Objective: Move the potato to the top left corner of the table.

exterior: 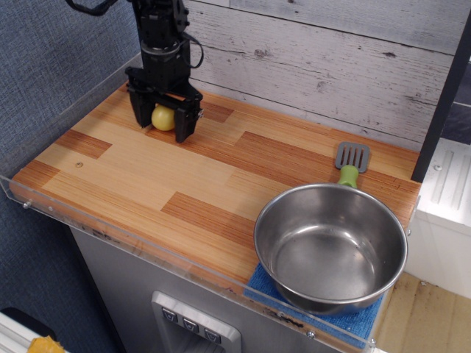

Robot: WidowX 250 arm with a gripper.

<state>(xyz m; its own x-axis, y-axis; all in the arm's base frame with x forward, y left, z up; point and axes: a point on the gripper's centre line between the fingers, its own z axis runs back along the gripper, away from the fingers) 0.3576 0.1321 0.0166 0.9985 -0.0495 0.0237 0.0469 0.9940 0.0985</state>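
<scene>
Black and blocky, the gripper (163, 125) stands over the far left corner of the table (140, 184), its two fingers spread wide to either side of the potato (163, 117). A gap shows between each finger and the potato, so the hold is released, and the fingertips reach down to or just above the wood. The potato is a small, smooth, pale-yellow oval with a soft shine, and it appears to rest on the tabletop between the fingers, at about ten o'clock on the table as seen from above the front edge.

Above the gripper the arm (160, 29) rises nearly straight up as a dark, ribbed column with a thin black cable looping off its right side, so the wrist points down at the surface.

Laminate covers the table, printed as wood planks in pale honey and reddish-brown blocks with fine straight grain, and a clear acrylic rim runs along its front and left edges.

At about four o'clock, well apart from the potato, sits a round steel pot (331, 248), brushed inside and brightly polished on its rim, resting on a blue textured cloth (265, 285) that lies inside the front edge. Just behind the pot, at two to three o'clock, lies a spatula (350, 163) with a grey slotted blade and a green handle.
</scene>
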